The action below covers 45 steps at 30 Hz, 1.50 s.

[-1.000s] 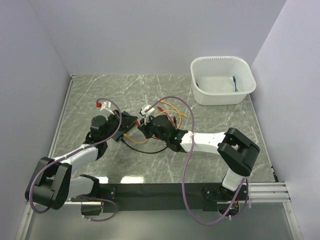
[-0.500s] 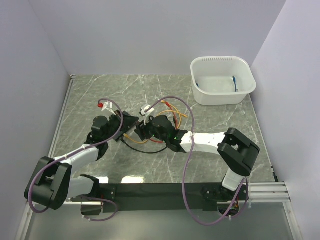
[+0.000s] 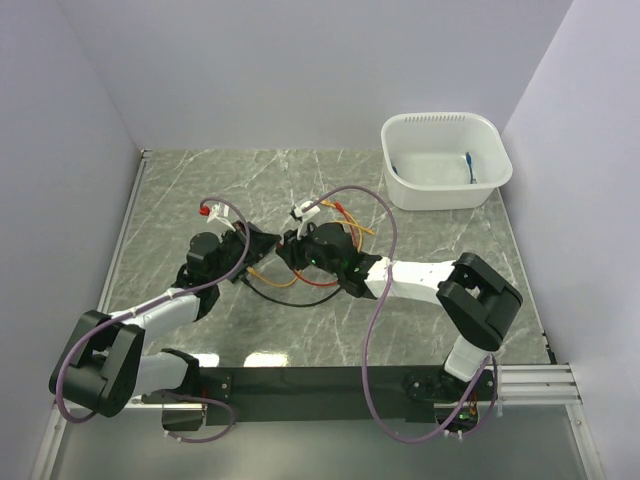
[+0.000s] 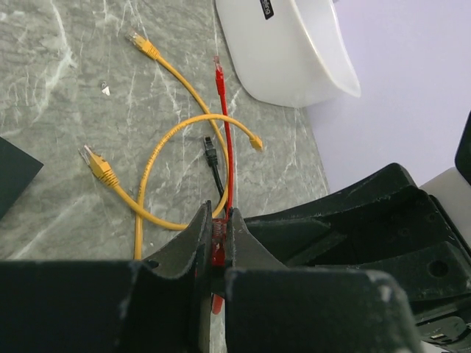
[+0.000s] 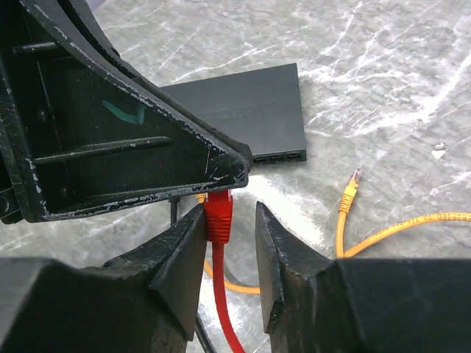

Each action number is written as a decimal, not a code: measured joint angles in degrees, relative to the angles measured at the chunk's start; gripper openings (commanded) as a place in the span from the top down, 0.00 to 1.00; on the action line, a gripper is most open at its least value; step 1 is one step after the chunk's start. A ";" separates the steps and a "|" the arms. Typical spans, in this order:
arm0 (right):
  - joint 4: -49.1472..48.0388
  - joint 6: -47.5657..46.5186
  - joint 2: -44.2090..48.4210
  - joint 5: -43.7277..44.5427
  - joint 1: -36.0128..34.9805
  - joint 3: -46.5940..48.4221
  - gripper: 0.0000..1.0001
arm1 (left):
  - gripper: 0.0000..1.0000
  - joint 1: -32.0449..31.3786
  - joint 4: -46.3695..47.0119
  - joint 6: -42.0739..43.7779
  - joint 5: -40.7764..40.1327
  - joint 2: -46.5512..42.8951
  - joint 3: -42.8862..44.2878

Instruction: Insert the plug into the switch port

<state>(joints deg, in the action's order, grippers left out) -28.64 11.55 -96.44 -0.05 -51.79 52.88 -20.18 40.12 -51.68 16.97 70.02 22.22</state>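
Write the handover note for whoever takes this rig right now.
The left end effector is shut on the red cable.
The right end effector is open, its fingers either side of the red plug, with a gap on one side.
The black switch lies flat, its ports apart from the plug.
Done: plug picked up.
Left: grip the plug firmly, line it up, push it into a port.

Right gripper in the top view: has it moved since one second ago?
Yes. The right gripper shifted slightly up-table, toward the white tub.
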 measured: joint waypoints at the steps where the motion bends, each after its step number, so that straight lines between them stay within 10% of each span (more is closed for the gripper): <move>1: -0.09 0.50 0.00 -0.33 0.09 0.00 0.62 | 0.99 -0.09 0.07 0.00 -0.24 0.00 0.04; 14: -0.17 2.10 0.00 -2.01 0.37 0.02 1.00 | 0.91 -0.55 -0.28 0.33 -1.29 0.20 0.42; 23: -0.52 2.08 -0.02 -1.11 1.01 0.02 1.00 | 0.54 -0.74 -5.68 2.75 -5.22 0.04 2.84; 45: 10.23 1.51 -11.65 -0.79 1.14 12.39 1.00 | 0.61 17.00 -12.00 1.36 -7.67 9.03 10.64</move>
<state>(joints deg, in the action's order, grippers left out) -18.41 13.06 -108.09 -0.84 -50.65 65.28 -3.18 28.12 -50.33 9.30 79.05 32.86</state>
